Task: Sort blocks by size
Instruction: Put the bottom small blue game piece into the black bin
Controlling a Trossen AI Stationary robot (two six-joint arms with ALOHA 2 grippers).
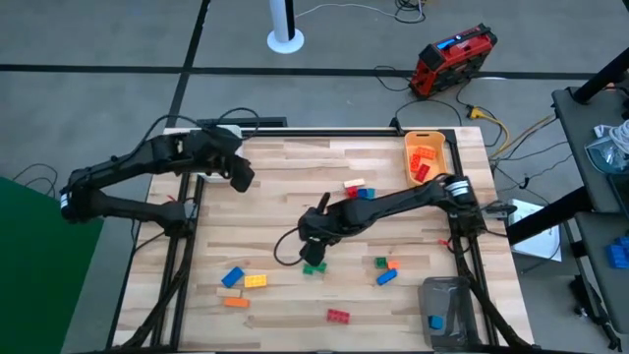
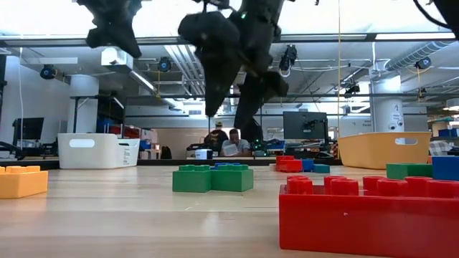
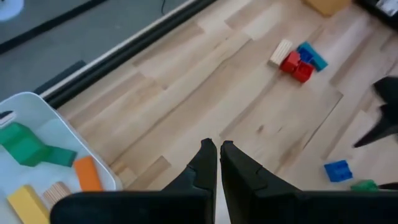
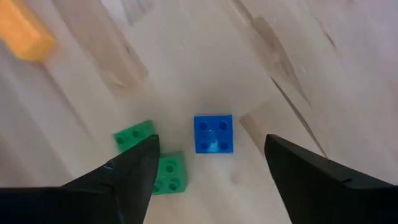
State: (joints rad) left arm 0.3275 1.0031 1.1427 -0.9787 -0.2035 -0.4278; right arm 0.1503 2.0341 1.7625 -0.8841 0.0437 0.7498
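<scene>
My right gripper [image 4: 211, 142] hangs open above the table's middle [image 1: 313, 239]. Its fingertips are well clear of the wood in the low view [image 2: 229, 111]. Below the gap lies a square blue block [image 4: 214, 133], and a green block [image 4: 153, 163] lies beside it [image 1: 314, 266]. My left gripper [image 3: 217, 149] is shut and empty. It hovers at the far left [image 1: 240, 176], next to the white bin [image 3: 43, 124], which holds green, orange, yellow and beige blocks. Other blocks lie scattered on the table: a red-blue-beige group [image 1: 356, 187], a blue one [image 1: 233, 277], a yellow one [image 1: 255, 281] and a red one [image 1: 338, 315].
An orange-yellow bin [image 1: 439, 147] with red and orange blocks stands at the far right. A grey bin [image 1: 447, 290] holding a blue block is at the near right. Green, orange and blue blocks [image 1: 385, 268] lie to the right of my right gripper. People sit in the room beyond the table [image 2: 226, 145].
</scene>
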